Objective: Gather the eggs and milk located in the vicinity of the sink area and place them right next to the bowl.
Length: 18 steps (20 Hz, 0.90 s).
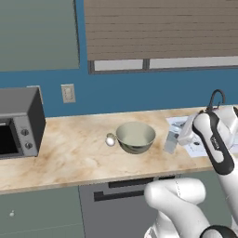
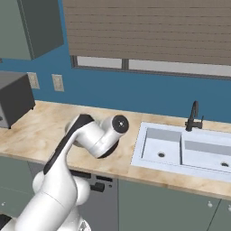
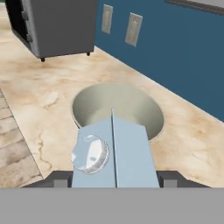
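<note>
My gripper [image 3: 114, 177] pinches the milk [image 3: 114, 153], carton just right of the bowl [image 1: 135, 137] above the counter [image 1: 69, 153]. Egg [image 1: 110, 139] touches the bowl's left side. Sink [image 2: 180, 151] well right.

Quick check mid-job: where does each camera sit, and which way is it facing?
Left base: behind-left, facing the marble counter with grey-green bowl, whitish egg, pale blue milk carton; arm lower right.
Right base: behind-right, facing the white sink; arm lower left.
Hand: looks along the jaws, over the carton, into the bowl.
Left and hand share bowl and carton.
</note>
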### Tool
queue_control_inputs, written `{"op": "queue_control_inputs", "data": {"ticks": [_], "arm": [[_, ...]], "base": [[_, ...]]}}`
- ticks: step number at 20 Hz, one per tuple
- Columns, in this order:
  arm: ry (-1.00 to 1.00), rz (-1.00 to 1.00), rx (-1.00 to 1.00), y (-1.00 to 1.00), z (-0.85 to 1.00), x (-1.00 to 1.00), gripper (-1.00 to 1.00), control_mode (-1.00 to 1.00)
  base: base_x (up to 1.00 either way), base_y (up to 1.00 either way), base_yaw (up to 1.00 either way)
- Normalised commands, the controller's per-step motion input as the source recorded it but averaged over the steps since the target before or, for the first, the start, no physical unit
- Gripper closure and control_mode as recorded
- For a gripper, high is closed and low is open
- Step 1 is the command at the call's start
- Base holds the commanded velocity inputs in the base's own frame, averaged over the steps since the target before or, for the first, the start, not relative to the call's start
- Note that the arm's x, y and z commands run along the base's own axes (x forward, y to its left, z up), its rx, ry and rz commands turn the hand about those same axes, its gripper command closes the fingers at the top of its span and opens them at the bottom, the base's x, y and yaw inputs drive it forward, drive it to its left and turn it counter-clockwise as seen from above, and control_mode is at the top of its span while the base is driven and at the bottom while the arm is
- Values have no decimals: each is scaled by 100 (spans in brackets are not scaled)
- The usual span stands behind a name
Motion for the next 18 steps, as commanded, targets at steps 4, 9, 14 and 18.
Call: {"op": "queue_control_inputs", "data": {"ticks": [4,9,14,18], "arm": [[0,6,-5,14,-3,17,100,-100],[0,5,-4,4,-14,6,100,-100],[0,5,-1,0,-16,0,100,-100],[0,5,0,0,-9,0,100,-100]], "base": [[0,0,0],[0,0,0],[0,0,0],[0,0,0]]}}
